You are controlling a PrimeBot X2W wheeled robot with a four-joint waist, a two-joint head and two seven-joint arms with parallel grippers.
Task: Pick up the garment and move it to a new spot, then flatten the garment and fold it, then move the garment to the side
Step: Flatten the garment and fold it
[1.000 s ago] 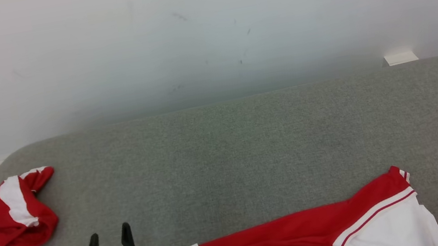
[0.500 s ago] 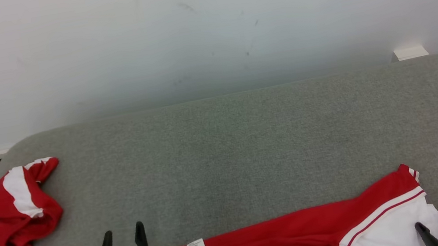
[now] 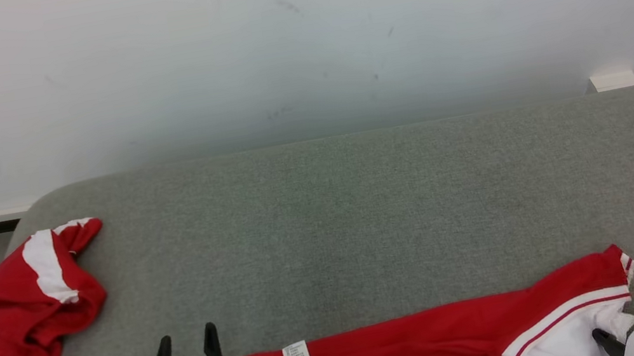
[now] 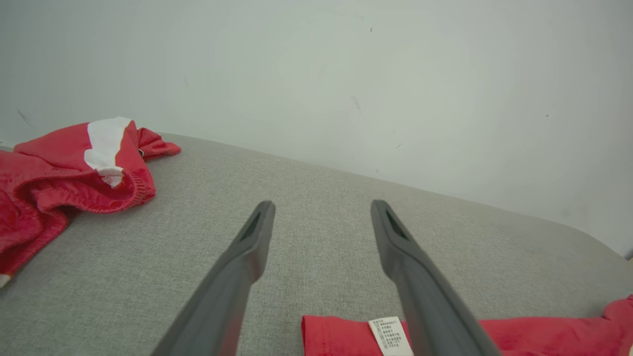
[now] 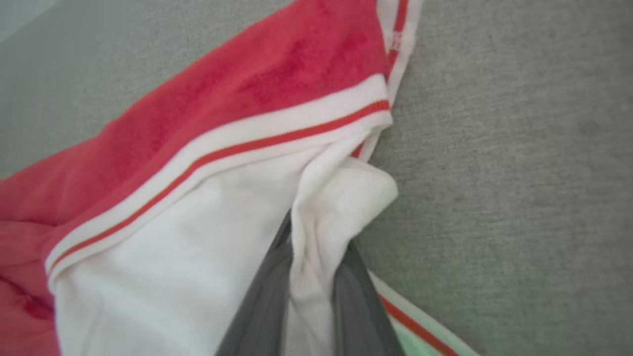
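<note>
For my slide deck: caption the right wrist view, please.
Right claw pinching a white fold of the red-and-white fabric garment on the grey cloth-covered surface.

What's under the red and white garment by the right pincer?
The grey fabric surface shows around the red and white garment; whatever lies beneath is covered. The right pincer pinches its white fold.

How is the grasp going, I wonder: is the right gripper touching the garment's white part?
Touching. The right wrist view shows a white fold of the garment pinched between the jaws of the right gripper, with cloth pressed against both.
</note>
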